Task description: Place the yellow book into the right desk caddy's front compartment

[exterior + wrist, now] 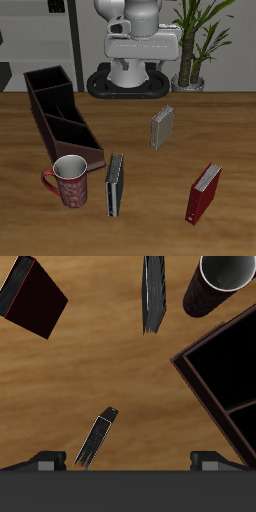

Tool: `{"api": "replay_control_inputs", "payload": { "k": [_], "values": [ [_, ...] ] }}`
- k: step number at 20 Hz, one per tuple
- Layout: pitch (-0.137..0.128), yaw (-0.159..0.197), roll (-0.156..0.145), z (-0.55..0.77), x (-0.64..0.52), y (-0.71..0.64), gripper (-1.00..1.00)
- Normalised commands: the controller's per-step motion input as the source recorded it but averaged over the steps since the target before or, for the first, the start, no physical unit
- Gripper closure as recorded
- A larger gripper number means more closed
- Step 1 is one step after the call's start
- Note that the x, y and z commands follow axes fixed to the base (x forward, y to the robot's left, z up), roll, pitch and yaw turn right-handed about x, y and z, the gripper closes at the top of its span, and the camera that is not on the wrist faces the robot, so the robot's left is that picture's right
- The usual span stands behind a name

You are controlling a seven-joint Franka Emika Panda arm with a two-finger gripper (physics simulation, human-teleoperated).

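The yellow book (162, 127), greyish with tan edges, stands upright on the table in front of the robot's base. In the wrist view it shows edge-on (97, 437), far below the camera. The right desk caddy (62, 116) is a long dark box with four cells, lying at an angle toward the table's front; one corner of it shows in the wrist view (226, 366). My gripper (128, 462) is open and empty, high above the table, with only its fingertips (44, 460) showing. I can make it out in the exterior view.
A red patterned mug (69, 181) stands at the caddy's front end and also shows in the wrist view (217, 284). A dark grey-black book (114, 184) stands beside the mug. A red book (204, 192) stands near the table's front edge.
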Motion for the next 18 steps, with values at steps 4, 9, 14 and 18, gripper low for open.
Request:
{"api": "replay_control_inputs", "payload": {
  "k": [4, 9, 14, 18],
  "values": [
    [-0.064, -0.034, -0.017, -0.01, -0.29, 0.21, -1.00],
    [-0.037, -0.063, -0.038, 0.00, -0.11, 0.13, -1.00],
    [-0.032, -0.093, -0.048, -0.22, -0.05, 0.25, -1.00],
    [-0.026, -0.041, -0.010, -0.10, -0.06, 0.18, -1.00]
  ]
}}
